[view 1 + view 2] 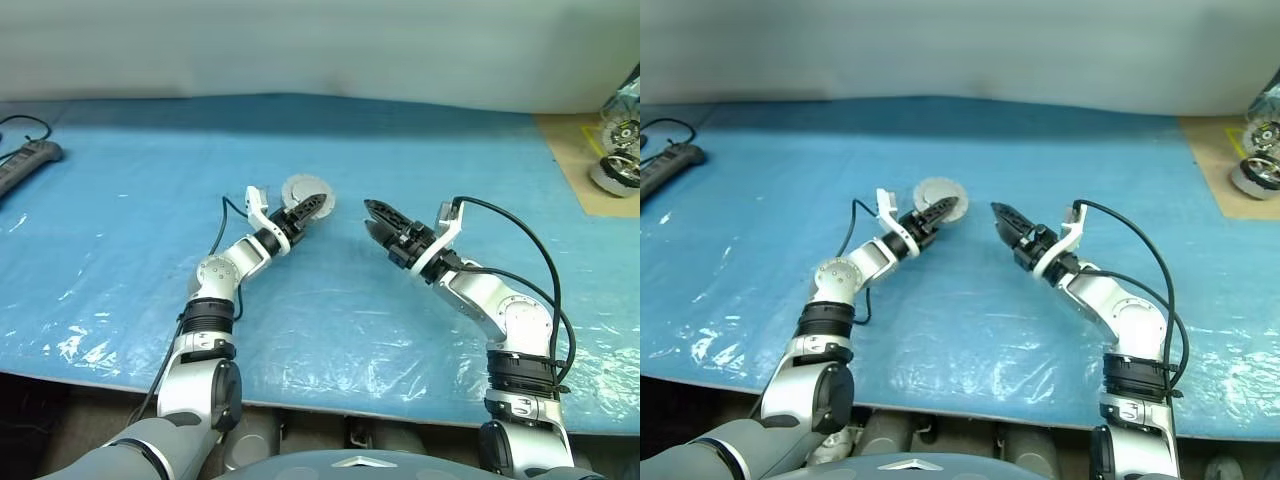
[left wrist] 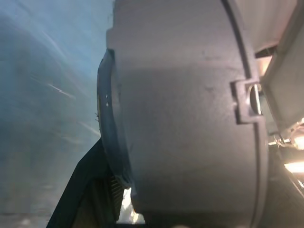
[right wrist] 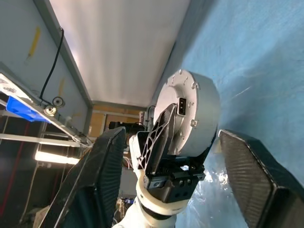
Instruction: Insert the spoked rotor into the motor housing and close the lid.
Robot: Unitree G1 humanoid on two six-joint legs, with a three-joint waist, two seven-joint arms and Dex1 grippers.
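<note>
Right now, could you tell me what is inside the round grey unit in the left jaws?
The grey motor unit shows a closed flat face with screws and a small port. The left gripper grips it across the faces. Its inside is covered.

A big blue sheet (image 1: 330, 300) is spread over the table, and it looks shiny and wrinkled. A black power strip (image 1: 28, 160) is seen far off at the left edge, with a black cord (image 1: 25, 122) curled just behind it. A brown board (image 1: 590, 160) is laid at the far right corner. Some silver round parts (image 1: 618, 150) are set on that board.
</note>
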